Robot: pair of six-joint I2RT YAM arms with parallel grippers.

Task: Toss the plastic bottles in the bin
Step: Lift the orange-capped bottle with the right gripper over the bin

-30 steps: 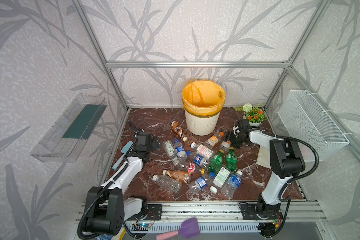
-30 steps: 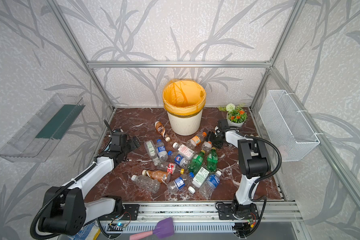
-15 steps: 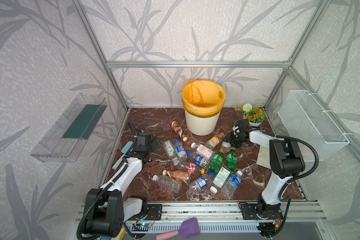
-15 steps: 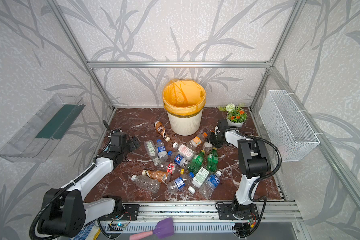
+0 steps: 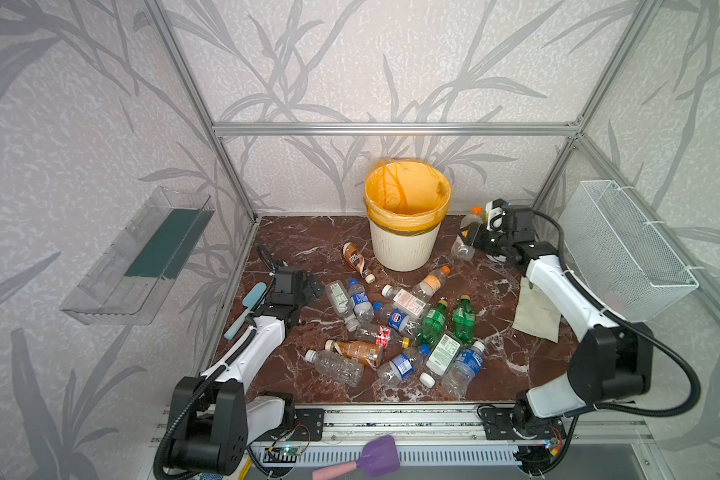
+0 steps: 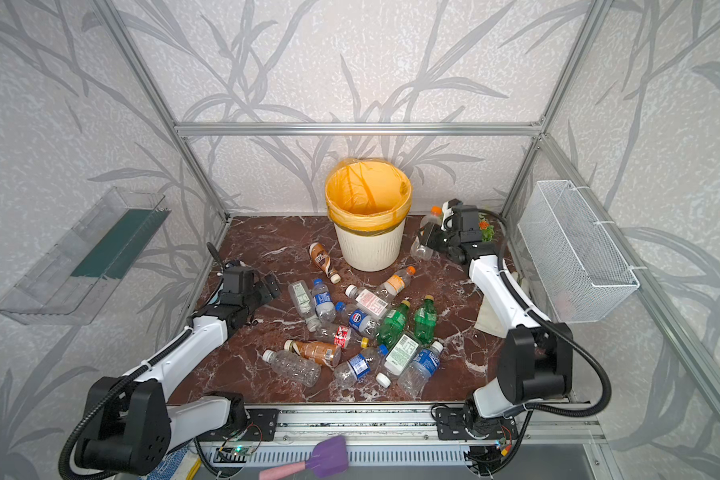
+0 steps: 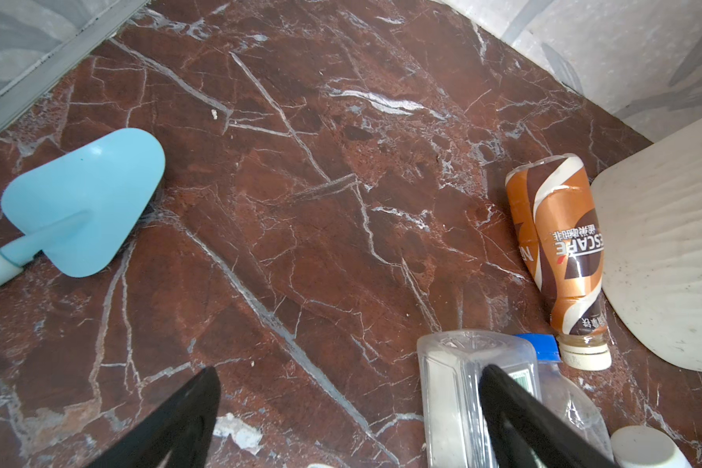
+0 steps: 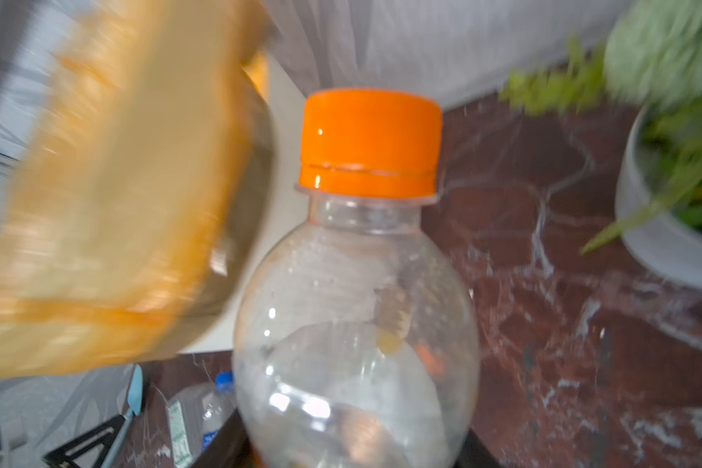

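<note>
Beside the bin (image 5: pixel 404 249), on my right arm's side: my right gripper (image 5: pixel 474 240) is clamped around the belly of a clear bottle with an orange cap (image 5: pixel 461 250). It looks lifted off the table, close to the rim but not over the opening. Wrist view: cap up, the clear bottle (image 8: pixel 353 304) fills the frame, with the bag-covered rim just beside it, blurred.

On the other side of the bin and nearer my base, my left gripper (image 5: pixel 308 287) has its fingers (image 7: pixel 195 409) spread wide with nothing between them, low at the edge of the heap.

Progress is early, I judge. No bottle shows inside the bin from above — only the orange bag. More than a dozen bottles (image 5: pixel 395 328) lie in a loose heap in front of the bin, and a brown coffee bottle (image 5: pixel 356 261) lies just beside its foot. One is in hand, the rest to go.

Surface: table (image 5: pixel 292 245) of red-brown marble, white-veined, glossy, flat.

Room: aluminium frame, grey leaf-print walls. A wire basket (image 5: pixel 624 249) hangs on the wall well beyond my right arm from the bin, and a clear shelf (image 5: pixel 142 257) on the opposite wall. A flower pot (image 8: pixel 665 227) stands near the bin, behind my right gripper. Also down — a cloth (image 5: pixel 535 309) and a blue spatula (image 5: pixel 255 294).
</note>
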